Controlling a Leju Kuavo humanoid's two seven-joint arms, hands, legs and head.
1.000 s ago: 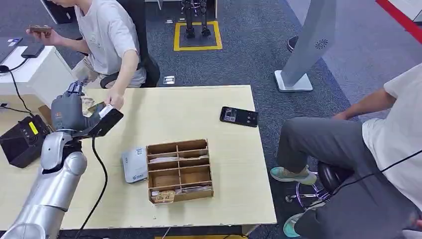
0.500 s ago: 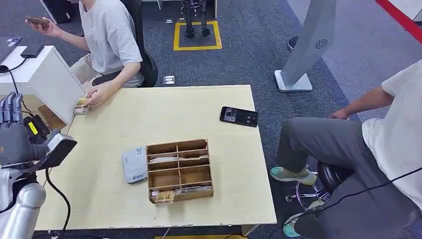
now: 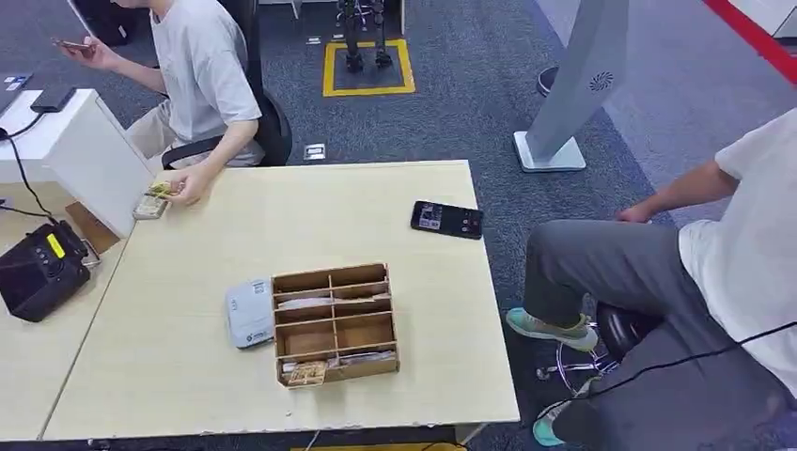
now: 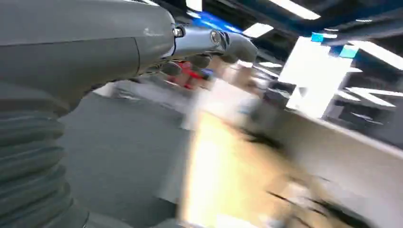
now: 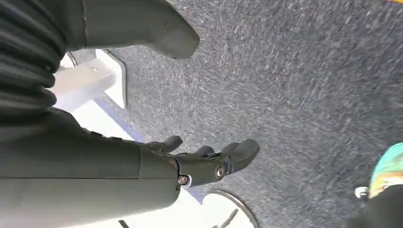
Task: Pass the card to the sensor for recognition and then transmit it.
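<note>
The left wrist view is motion-blurred; my left hand (image 4: 157, 45) has its fingers (image 4: 223, 42) stretched out with nothing in them. Over grey carpet, my right hand (image 5: 195, 164) hangs with loosely spread fingers and thumb (image 5: 166, 33) apart, holding nothing. On the table (image 3: 188, 376) a white card sensor (image 3: 249, 313) lies just left of a wooden compartment box (image 3: 334, 324) with cards in it (image 3: 305, 373). At the table's far left corner a seated person's hand (image 3: 183, 184) rests beside a small stack of cards (image 3: 152, 200).
A black phone (image 3: 446, 219) lies near the table's right edge. A black device (image 3: 42, 270) sits on the lower desk at left, by a white cabinet (image 3: 85, 141). A second person (image 3: 677, 282) sits close to the table's right side. A grey stand (image 3: 573, 94) rises behind.
My left arm and hand have drawn back to the left and left the head view. The person took the card and set it with the stack at the far left corner.
</note>
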